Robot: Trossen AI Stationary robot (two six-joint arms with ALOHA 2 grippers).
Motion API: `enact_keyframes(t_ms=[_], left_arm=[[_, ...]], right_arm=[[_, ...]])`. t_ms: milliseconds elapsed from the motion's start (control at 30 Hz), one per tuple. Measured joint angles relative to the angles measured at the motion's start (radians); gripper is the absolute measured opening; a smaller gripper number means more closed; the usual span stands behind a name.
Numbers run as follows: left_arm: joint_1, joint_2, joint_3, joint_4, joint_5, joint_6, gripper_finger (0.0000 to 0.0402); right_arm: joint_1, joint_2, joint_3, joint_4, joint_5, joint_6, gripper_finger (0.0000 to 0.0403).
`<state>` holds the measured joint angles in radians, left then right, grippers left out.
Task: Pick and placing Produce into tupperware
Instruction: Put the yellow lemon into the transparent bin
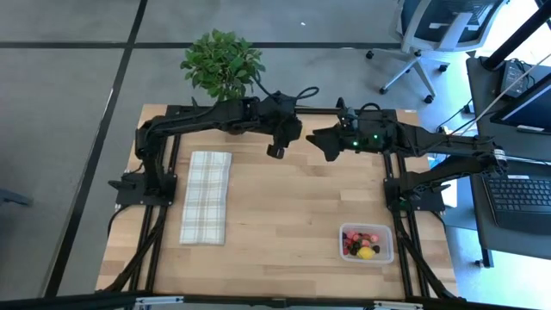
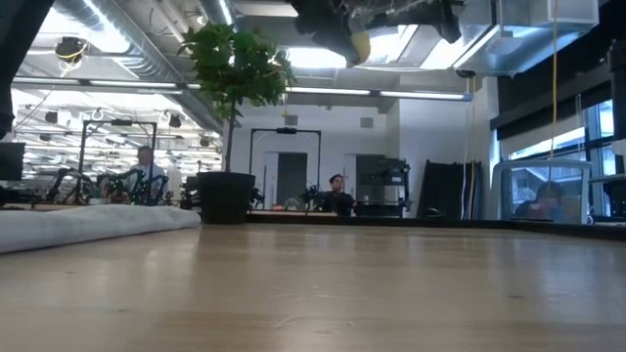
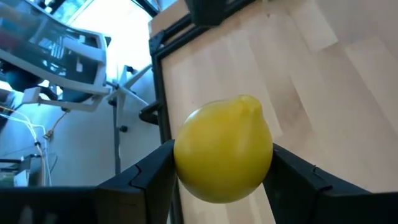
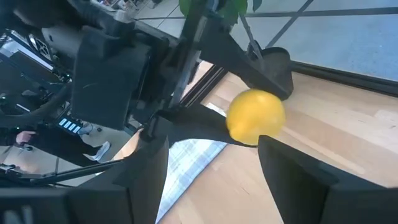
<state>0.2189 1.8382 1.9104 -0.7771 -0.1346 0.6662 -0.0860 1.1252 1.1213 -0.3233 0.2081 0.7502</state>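
Left claw (image 3: 222, 171) grips a yellow lemon (image 3: 222, 149) between its fingers high over the counter (image 1: 284, 207) at upper centre, facing the right claw (image 1: 328, 143), whose fingers stand apart, empty, while the tub (image 1: 367, 244) sits lower right.

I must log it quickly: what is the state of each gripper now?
Left gripper: closed on the yellow lemon, above the table.
Right gripper: jaws open, holding nothing, facing the left one.
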Motion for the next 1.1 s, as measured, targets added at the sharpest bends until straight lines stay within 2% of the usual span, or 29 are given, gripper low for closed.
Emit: enact_keyframes(t_ms=[267,433,600,867,1100], left_arm=[[-0.012,-0.008,0.001,-0.001,-0.010,-0.005,0.0199],[-0.012,-0.008,0.001,0.005,-0.012,-0.006,0.0200],[-0.012,-0.008,0.001,0.011,-0.016,-0.005,0.0199],[-0.012,-0.008,0.001,0.012,-0.036,-0.006,0.0198],[-0.013,-0.008,0.001,0.013,-0.036,-0.011,0.0203]], right_arm=[[0.000,0.000,0.000,-0.009,0.001,-0.080,0.0260],[0.010,0.000,0.000,-0.008,-0.005,-0.174,0.0318],[0.024,0.000,0.000,-0.007,0.031,-0.184,0.0367],[0.024,0.004,0.000,0.016,0.044,-0.064,0.0374],[0.024,0.069,0.000,0.008,0.184,-0.056,0.0374]])
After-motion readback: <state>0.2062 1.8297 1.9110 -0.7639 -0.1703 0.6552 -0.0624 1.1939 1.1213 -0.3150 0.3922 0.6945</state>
